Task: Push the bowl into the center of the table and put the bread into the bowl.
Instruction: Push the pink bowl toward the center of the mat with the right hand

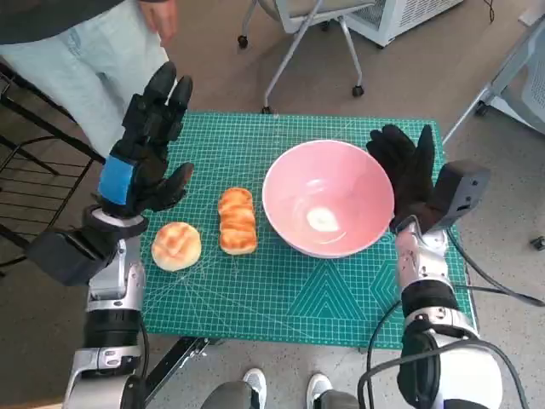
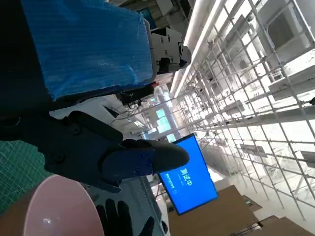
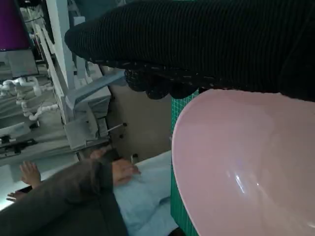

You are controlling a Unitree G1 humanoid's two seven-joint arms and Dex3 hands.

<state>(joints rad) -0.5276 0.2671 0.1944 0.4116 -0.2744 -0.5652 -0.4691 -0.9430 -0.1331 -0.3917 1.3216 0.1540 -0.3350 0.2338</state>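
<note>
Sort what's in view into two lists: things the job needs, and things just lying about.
Needed for the job:
- pink bowl
- long bread loaf
- round bun
- green cutting mat covering the table
- left robot hand, open
- right robot hand, beside the bowl

Just lying about:
- office chair
- standing person
- blue screen

So the pink bowl (image 1: 329, 198) sits on the green cutting mat (image 1: 281, 290), with the gloved right hand (image 1: 410, 174) flat against its right rim. Just left of the bowl is a long bread loaf (image 1: 237, 220), then a round bun (image 1: 176, 245). The left hand (image 1: 146, 145) hovers above, fingers spread, holding nothing.
</note>
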